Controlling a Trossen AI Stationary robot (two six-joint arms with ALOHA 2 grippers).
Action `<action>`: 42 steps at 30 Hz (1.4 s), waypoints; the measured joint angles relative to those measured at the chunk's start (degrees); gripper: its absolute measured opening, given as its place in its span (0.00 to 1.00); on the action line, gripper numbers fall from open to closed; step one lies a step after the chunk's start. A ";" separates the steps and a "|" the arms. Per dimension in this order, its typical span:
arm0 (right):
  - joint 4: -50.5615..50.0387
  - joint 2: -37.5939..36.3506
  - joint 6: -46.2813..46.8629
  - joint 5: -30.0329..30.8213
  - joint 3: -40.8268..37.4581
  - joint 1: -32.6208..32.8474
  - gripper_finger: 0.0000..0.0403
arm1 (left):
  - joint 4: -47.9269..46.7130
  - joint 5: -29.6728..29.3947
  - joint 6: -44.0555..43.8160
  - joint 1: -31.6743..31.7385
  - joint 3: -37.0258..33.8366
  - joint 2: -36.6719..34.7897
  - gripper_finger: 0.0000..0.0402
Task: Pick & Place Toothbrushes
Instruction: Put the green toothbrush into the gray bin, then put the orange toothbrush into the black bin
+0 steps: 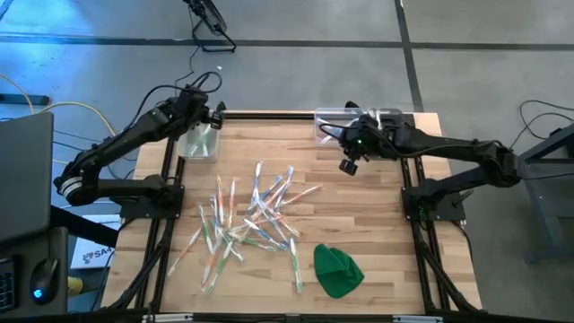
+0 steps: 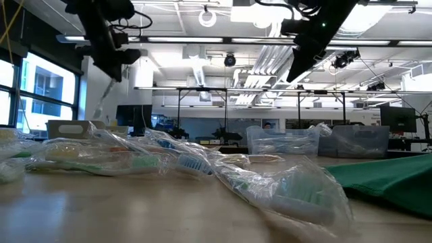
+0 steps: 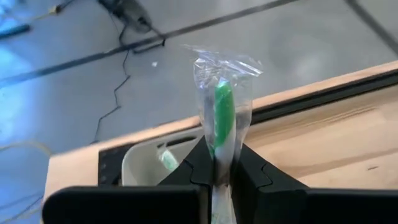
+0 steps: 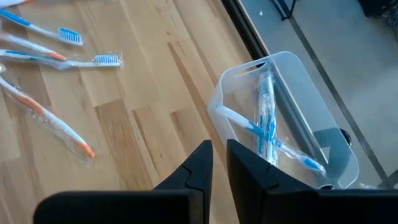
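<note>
Down at the near side of the table (image 1: 377, 206), a green cloth (image 1: 337, 270) sits by the edge, and just beyond it sprawls the pile of toothbrushes (image 1: 251, 220), wrapped in clear sleeves, crossing each other every which way across the middle of the boards. From table height they fill the foreground as a shiny tangle, well below both arms.

Further back on the left, the left gripper (image 3: 221, 171) hangs over the left bin (image 1: 199, 142) at the table's far-left corner. Its fingers (image 3: 196, 163) are pinched tight on a green toothbrush (image 3: 222, 118) in its wrapper; the brush stands upright, squeezed right between the two tips, with the wrapper's crimped end poking up past them. Below it the pale bin shows another green brush lying inside.

Over on the right, the right gripper (image 4: 219, 163) is up above the boards just beside the right bin (image 4: 283, 81), which sits at the far edge. Its fingers (image 4: 198, 168) are drawn nearly together with only a thin slit between them, and nothing is caught in that slit. The blue toothbrushes (image 4: 267, 127) lie inside that clear bin, crossed over one another, apart from the fingertips. A few loose brushes with blue and orange handles (image 4: 59, 59) lie on the wood well off to the side of this gripper
</note>
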 joint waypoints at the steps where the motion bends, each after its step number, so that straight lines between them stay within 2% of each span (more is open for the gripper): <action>1: 0.02 0.01 -0.01 0.01 0.00 0.00 0.10 | -0.73 -0.13 -0.61 -0.06 0.01 0.28 0.05; 27: 0.48 0.00 0.02 -0.01 0.00 0.00 0.10 | -1.93 -0.45 -9.81 -0.13 -6.52 10.49 0.05; 29: 0.48 0.00 0.02 -0.02 0.00 0.00 0.10 | -1.70 -0.45 -11.33 -0.13 -6.53 10.99 0.10; 32: 0.47 0.00 0.02 -0.01 0.00 0.00 0.10 | -1.60 -1.30 -13.48 -0.13 -6.53 11.58 0.22; 36: 0.46 0.00 0.02 -0.03 0.00 0.00 0.10 | -1.54 -6.29 -15.06 -0.13 -6.53 11.60 0.37; 42: 0.46 0.00 0.02 -0.03 0.00 0.00 0.10 | -1.04 -8.82 -14.77 -0.11 -6.53 11.60 0.46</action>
